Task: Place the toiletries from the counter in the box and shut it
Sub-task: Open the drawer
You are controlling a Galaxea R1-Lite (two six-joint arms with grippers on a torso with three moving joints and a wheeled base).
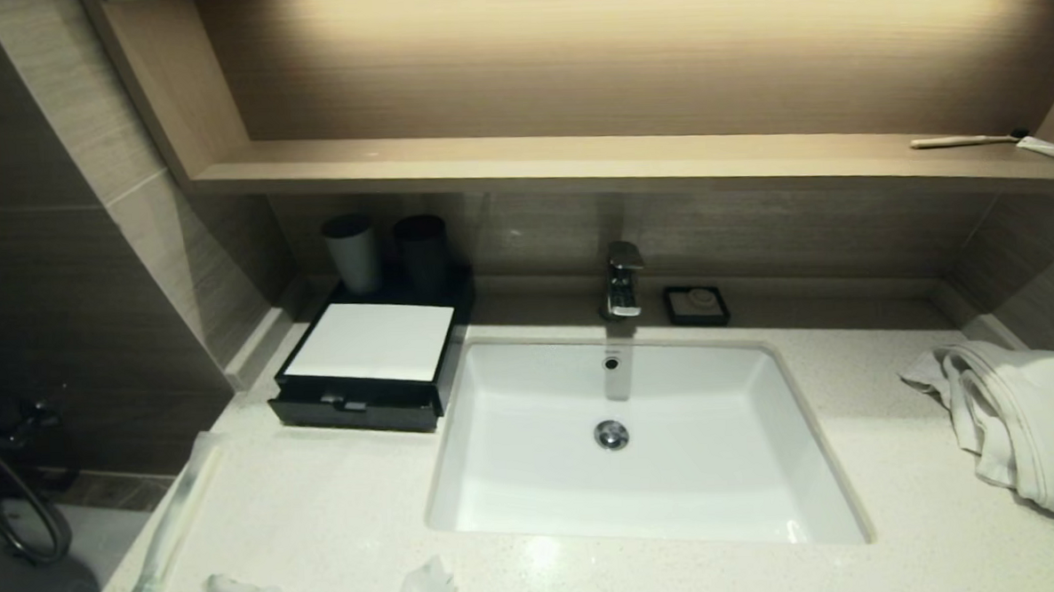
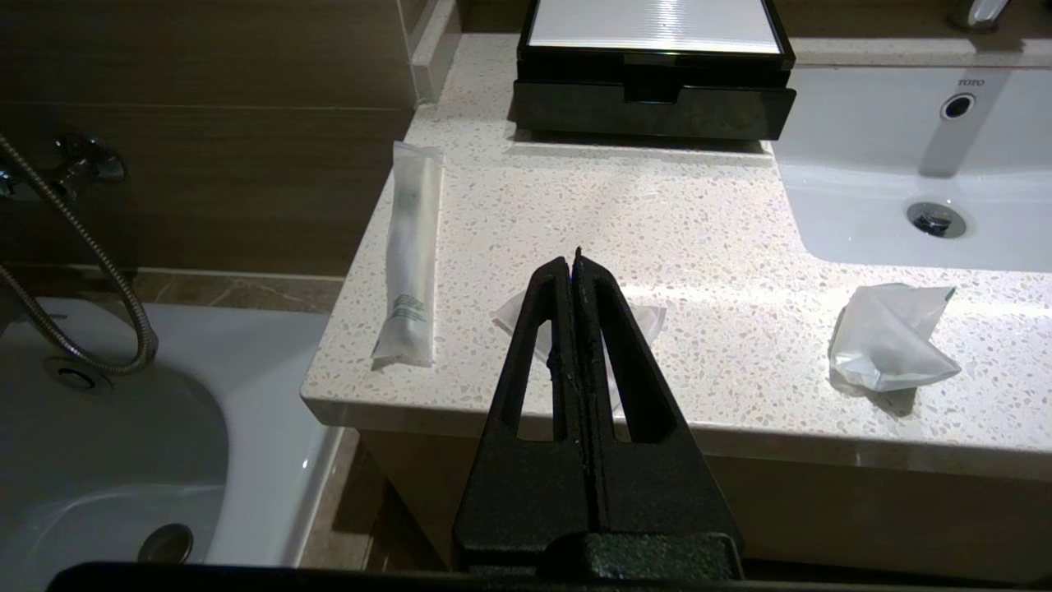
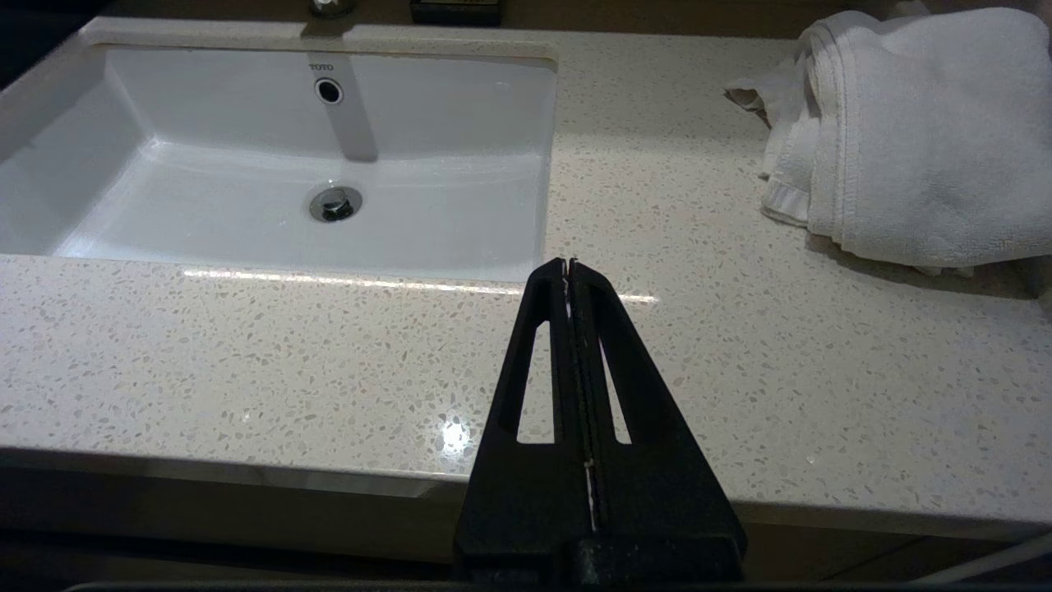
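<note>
Across the pale speckled stone counter [image 1: 341,518] I see the white rectangular sink [image 1: 721,465] in the middle and a big white folded towel [image 1: 1022,426] at the right edge. At the back left corner stands the flat black box with a white top panel [image 1: 369,343], its drawer front a little pulled out. Along the left edge lies the long narrow translucent packet [image 2: 408,255]. Near the front edge lie two wrinkly white plastic sachets [image 2: 888,339], one partly behind my left gripper [image 2: 573,256]. Both the left gripper and my right gripper [image 3: 569,267] hang before the front edge, fingers pressed together, holding nothing.
</note>
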